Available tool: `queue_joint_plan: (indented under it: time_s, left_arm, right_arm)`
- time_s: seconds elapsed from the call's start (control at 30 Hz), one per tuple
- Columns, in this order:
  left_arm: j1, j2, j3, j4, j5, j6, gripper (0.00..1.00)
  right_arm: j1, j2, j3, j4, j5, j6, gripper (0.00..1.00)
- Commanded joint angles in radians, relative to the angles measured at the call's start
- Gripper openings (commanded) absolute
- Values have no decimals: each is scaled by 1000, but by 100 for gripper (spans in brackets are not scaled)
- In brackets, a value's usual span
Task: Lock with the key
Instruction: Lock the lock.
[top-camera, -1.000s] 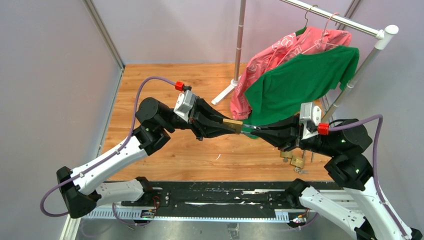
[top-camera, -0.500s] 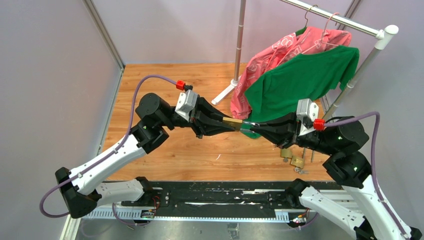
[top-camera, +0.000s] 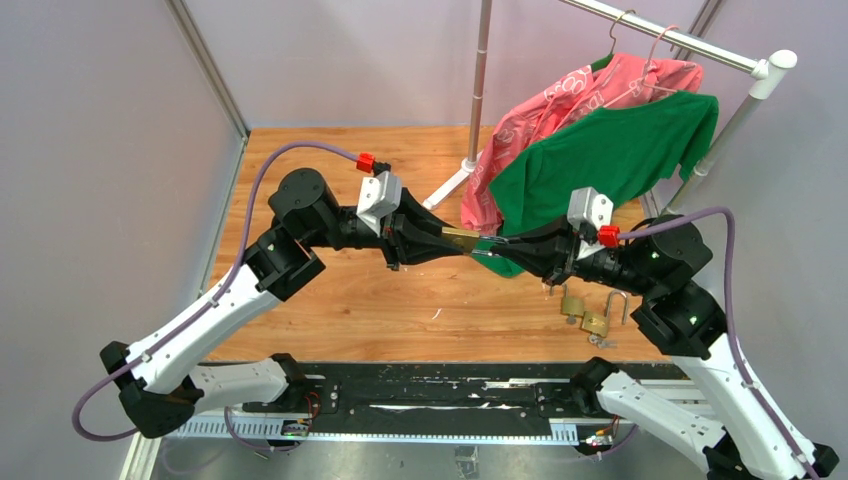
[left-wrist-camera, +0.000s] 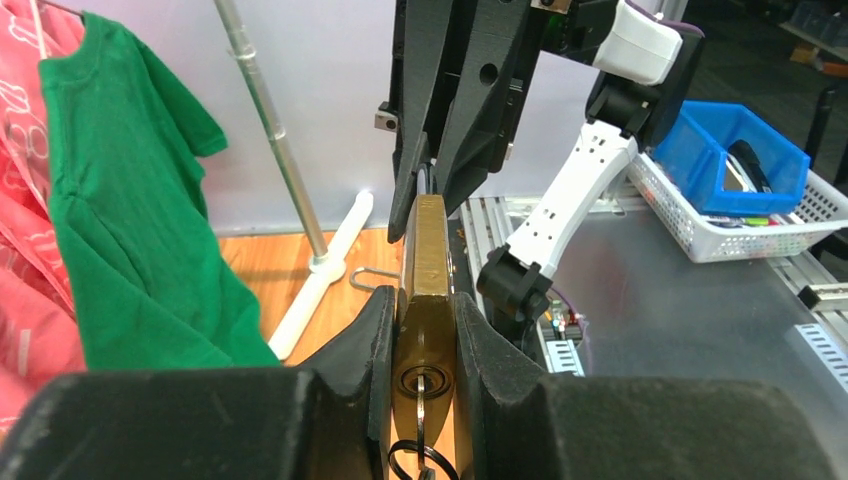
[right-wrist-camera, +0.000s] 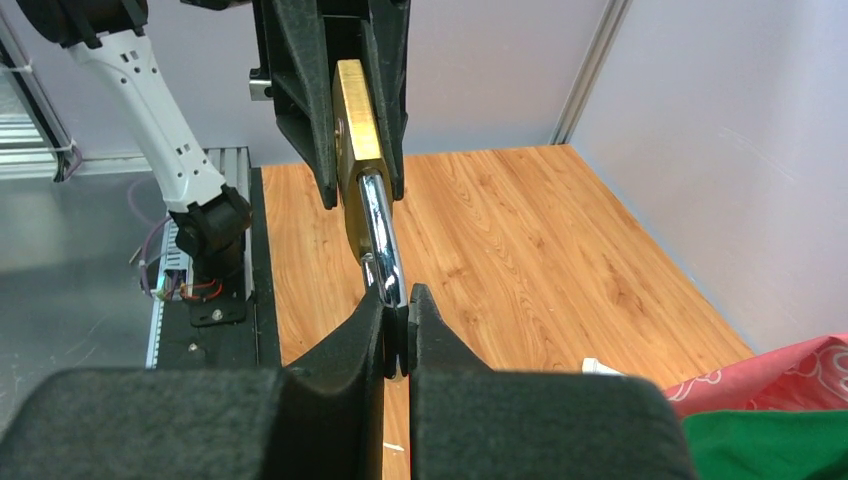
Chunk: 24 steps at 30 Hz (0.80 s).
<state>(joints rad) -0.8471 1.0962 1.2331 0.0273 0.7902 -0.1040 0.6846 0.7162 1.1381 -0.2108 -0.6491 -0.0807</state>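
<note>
Left gripper (top-camera: 447, 244) pinches one flat, rectangular brass padlock (top-camera: 462, 240) by its sides, in mid-air over the centre of the wooden table (top-camera: 330, 300). Right gripper (top-camera: 488, 247) nips its curved chrome shackle (right-wrist-camera: 378, 230). One key (left-wrist-camera: 419, 395) sits in the keyhole. Two spare padlocks (top-camera: 596, 323) lie at 4 o'clock. Both arms stretch level, tips facing.

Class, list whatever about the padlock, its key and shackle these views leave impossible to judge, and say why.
- Key in the brass padlock: left wrist view, its bow and ring cut off by the bottom edge.
- Shackle: right wrist view, far leg hidden behind the near one, so latching unclear; right end effector covers its crown.
- Two loose padlocks: top view, too small to tell whether keys sit in them.
</note>
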Motion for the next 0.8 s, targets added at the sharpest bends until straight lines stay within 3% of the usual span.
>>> queue_joint_plan:
  time_s: [0.0,0.17,0.23,0.4,0.53,0.77]
  left_arm:
    - [-35,92,19,1,-25,-13,0]
    - [-39,95,18,3,-12,12,0]
    - [-55,105,39,-76,-36,60,0]
    - [-92,125,78,-193,-106,172,0]
    - [-93,150,110,-218,-130,177,0]
    - [-93,196,166,-221,-107,152,0]
  right_arm:
    - [23,62,-23,-25,-162,-50,0]
    - [24,19,-25,-52,-52,-74,0]
    - [24,26,-13,-63,-47,-75,0]
    - [24,100,18,-74,-136,-65,0]
    - [24,94,-34,21,-136,-23,0]
    - [44,132,-21,-24,-171,-51,0]
